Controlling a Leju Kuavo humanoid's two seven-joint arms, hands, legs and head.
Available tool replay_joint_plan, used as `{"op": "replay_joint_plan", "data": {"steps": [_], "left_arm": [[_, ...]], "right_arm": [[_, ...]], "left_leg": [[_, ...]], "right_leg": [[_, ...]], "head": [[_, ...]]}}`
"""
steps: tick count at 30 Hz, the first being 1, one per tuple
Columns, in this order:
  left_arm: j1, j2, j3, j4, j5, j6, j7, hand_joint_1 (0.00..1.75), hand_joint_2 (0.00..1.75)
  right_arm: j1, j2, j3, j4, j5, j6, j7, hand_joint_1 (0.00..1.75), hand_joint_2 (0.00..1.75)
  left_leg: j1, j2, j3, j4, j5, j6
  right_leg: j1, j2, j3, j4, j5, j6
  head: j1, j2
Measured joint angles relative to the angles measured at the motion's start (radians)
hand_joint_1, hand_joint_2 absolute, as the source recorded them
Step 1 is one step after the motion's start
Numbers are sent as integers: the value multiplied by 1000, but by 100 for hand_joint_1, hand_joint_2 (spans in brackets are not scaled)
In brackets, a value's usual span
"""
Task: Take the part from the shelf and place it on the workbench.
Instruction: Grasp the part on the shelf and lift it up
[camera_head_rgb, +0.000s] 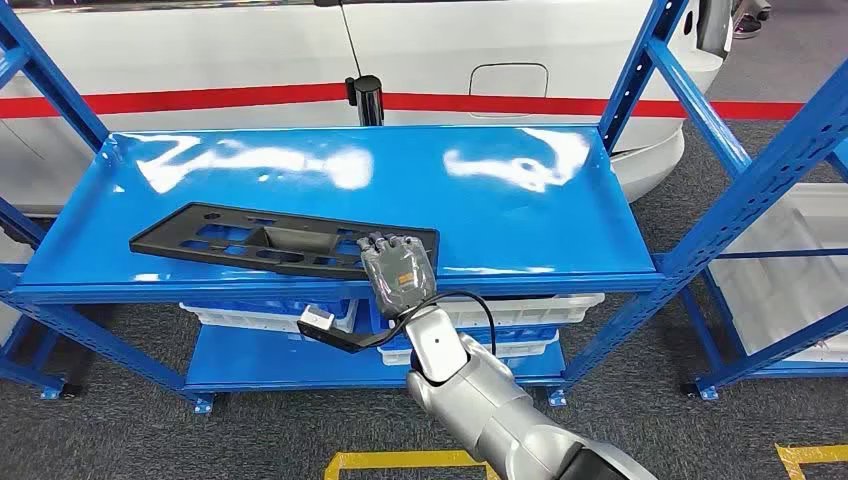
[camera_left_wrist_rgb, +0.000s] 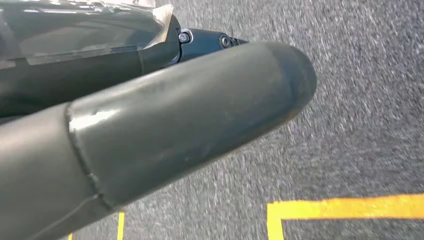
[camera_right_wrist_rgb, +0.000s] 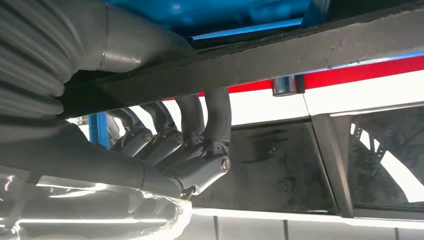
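- The flat black plastic part with cut-out slots (camera_head_rgb: 270, 238) lies along the front edge of the glossy blue metal shelf (camera_head_rgb: 520, 215), towards its front-left corner, its right end just overhanging the lip.
- The right hand (camera_head_rgb: 397, 272) is at that right end. In the right wrist view its dark fingers (camera_right_wrist_rgb: 216, 117) hook over the part's edge (camera_right_wrist_rgb: 300, 52) with the thick grey thumb on the other side, so the hand looks to be closed on the part, though the contact itself is partly hidden.
- The left hand (camera_left_wrist_rgb: 165, 130) hangs above grey carpet with yellow floor tape (camera_left_wrist_rgb: 350, 207); I cannot tell whether it is open or closed.
- Risk: the part is long and is held at 1 end only. Lifted from there, the far end would likely droop, drag on the shelf, or twist out of the fingers.
- Risk: swinging it out could knock the blue upright post (camera_head_rgb: 655, 75) or the white car body (camera_head_rgb: 560, 60) behind.
- White plastic bins (camera_head_rgb: 545, 312) sit on the lower tier; their contents are not visible.
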Motion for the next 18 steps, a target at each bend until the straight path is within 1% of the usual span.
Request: {"op": "replay_joint_plan", "data": {"steps": [1,2,4,7,10,13,18], "left_arm": [[0,0,3,0,7,-4,-7,0,58],[0,-1,7,0,13,-8,-14,0,87],[0,-2,22,0,35,-26,-39,0,175],[0,-4,42,0,57,-60,-78,0,175],[0,-4,61,0,74,-106,-110,0,175],[0,-6,76,0,85,-152,-132,0,175],[-7,-11,104,-1,116,-201,-185,0,175]], "right_arm": [[1,0,0,-1,-2,0,-1,175,175],[2,0,0,-1,-3,0,-2,175,175],[5,0,0,-5,-9,0,-5,175,175],[13,0,-3,-18,-6,0,-10,175,175],[26,0,-26,-36,21,0,-25,175,175],[42,0,-68,-55,50,0,-50,175,175],[69,-1,-157,-89,94,0,-91,175,175]], "left_leg": [[0,0,0,0,0,0],[0,0,0,0,0,0],[0,0,0,0,0,0],[0,0,1,0,0,0],[0,0,1,0,0,0],[0,0,1,0,0,0],[0,0,1,0,0,0]], "right_leg": [[0,0,0,0,0,0],[0,0,0,0,0,0],[0,0,0,0,0,0],[0,0,0,0,0,0],[0,0,0,0,0,0],[0,0,0,0,0,0],[0,0,0,0,0,0]], "head": [[0,0],[0,0],[0,0],[0,0],[0,0],[0,0],[0,0]]}}
